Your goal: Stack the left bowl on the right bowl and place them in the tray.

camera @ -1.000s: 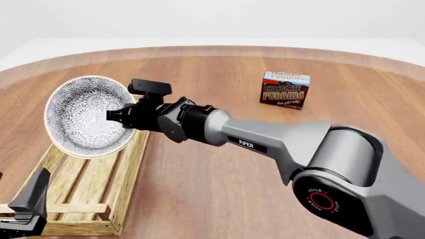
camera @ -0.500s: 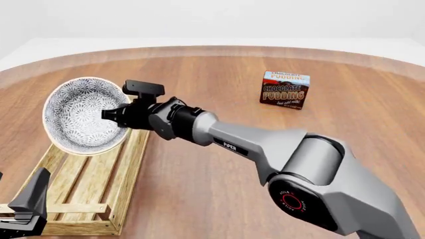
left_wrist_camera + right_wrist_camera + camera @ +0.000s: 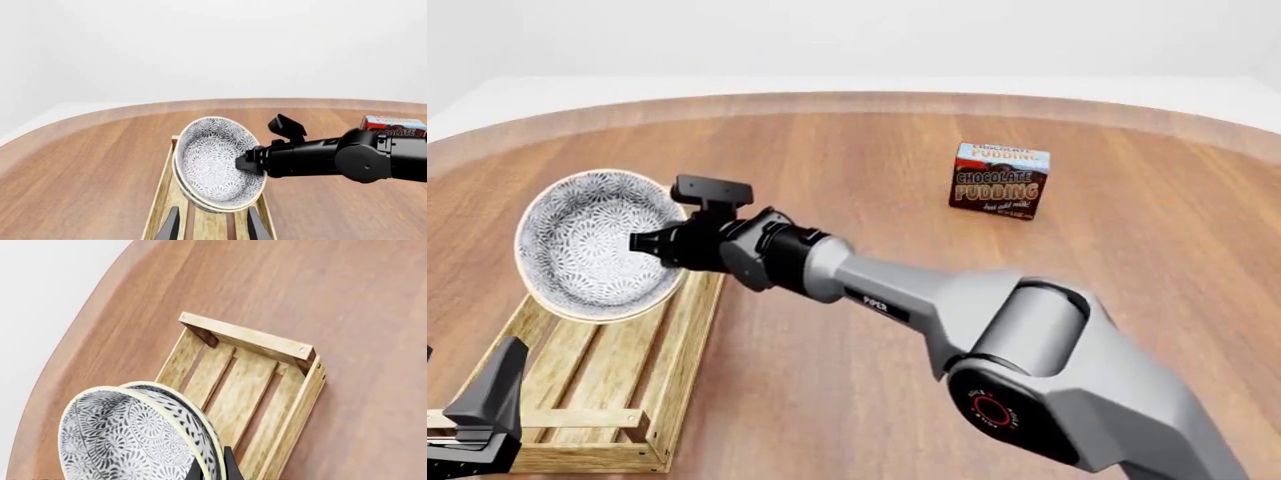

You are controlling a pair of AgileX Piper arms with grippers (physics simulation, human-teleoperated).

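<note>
Two nested bowls with a grey-white floral pattern hang tilted on edge above the far end of the tray. My right gripper is shut on their rim. In the right wrist view both rims of the bowls show beside the gripper, with the light-wood slatted tray below. From the left wrist, the bowls sit over the tray, clamped by the right gripper. My left gripper is open and holds nothing, near the tray's close end.
A chocolate pudding box stands at the back right of the rectangular wooden table, also seen as the pudding box from the left wrist. The right arm stretches diagonally across the middle of the table.
The right gripper has carried the bowls slightly left and lower toward the tray, with the arm reaching further. The left gripper has not moved.
</note>
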